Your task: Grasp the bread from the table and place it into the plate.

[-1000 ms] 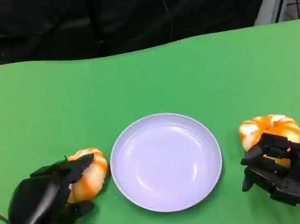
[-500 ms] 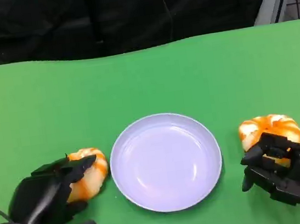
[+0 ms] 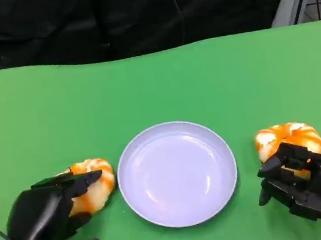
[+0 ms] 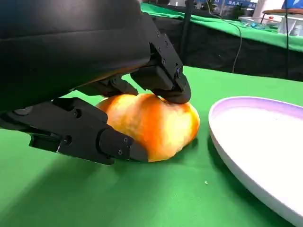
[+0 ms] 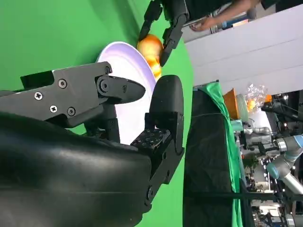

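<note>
left hand (image 3: 51, 208) gripping bread (image 3: 92, 185) | right hand (image 3: 308, 186) shut, holding nothing | plate (image 3: 177, 173) bare

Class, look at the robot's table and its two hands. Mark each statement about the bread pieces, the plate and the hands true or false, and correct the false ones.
1. The plate holds a piece of bread. False: nothing lies in it.
2. The left hand has fingers around the left bread. True; the left wrist view shows fingers above and below it.
3. The left bread is lifted clear of the green table. False: it rests on the table.
4. The right bread lies on the table beside the plate. True.
5. The right hand is on the far side of the right bread. False: it is on the near side.
</note>
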